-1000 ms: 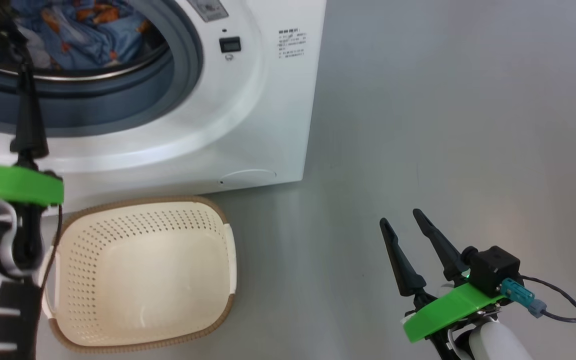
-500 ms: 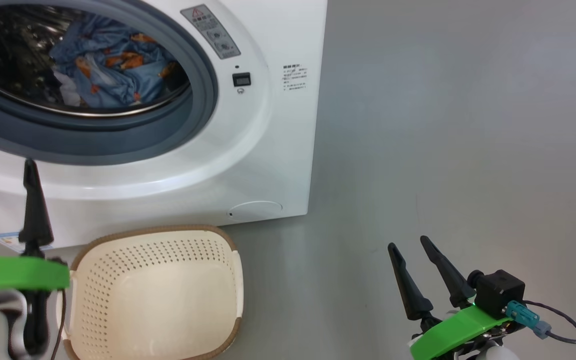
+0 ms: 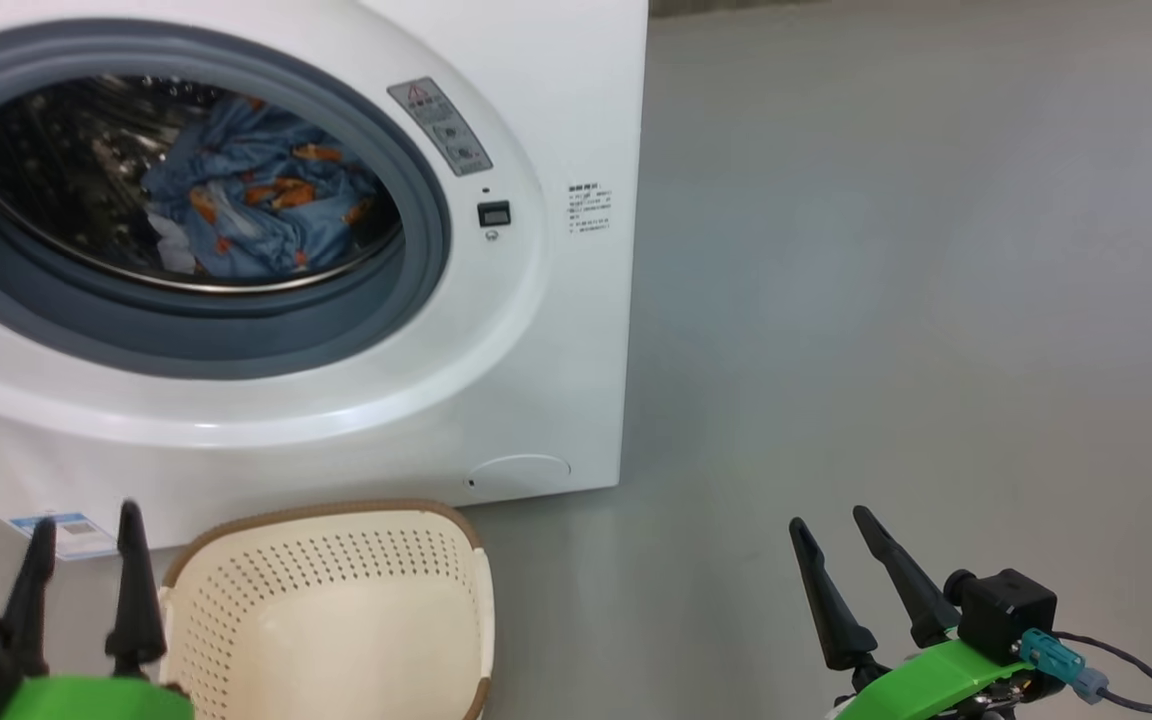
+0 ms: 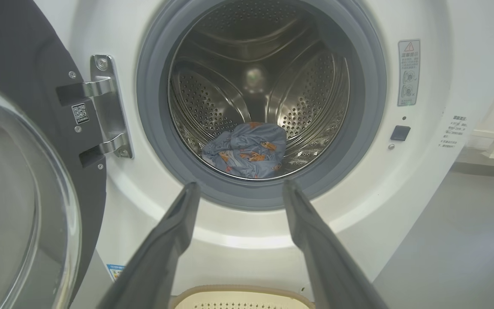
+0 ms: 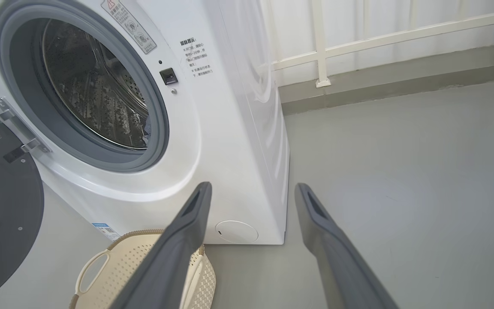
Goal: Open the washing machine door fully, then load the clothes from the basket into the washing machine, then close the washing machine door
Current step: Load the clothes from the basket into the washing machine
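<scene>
The washing machine (image 3: pixel 556 330) stands with its drum mouth uncovered. The washing machine door (image 4: pixel 19 193) hangs swung out on its hinge to the left; the right wrist view shows its black rim (image 5: pixel 11 201). The clothes (image 3: pixel 256 215), blue fabric with orange figures, lie bunched at the bottom of the steel drum (image 4: pixel 247 148). The cream basket (image 3: pixel 336 610) sits on the floor before the machine with nothing in it. My left gripper (image 3: pixel 84 518) is open beside the basket's left side and holds nothing. My right gripper (image 3: pixel 829 518) is open over bare floor, to the right of the machine.
Grey floor (image 3: pixel 886 300) stretches to the right of the machine. A white railing (image 5: pixel 380 38) and wall base run behind it. A blue label (image 3: pixel 66 532) sits low on the machine's front. A cable (image 3: pixel 1126 660) trails from my right wrist.
The head camera has tilted up, so the whole picture slid down. My left gripper has drawn back from the drum mouth and dropped to beside the basket. The right gripper moved a little.
</scene>
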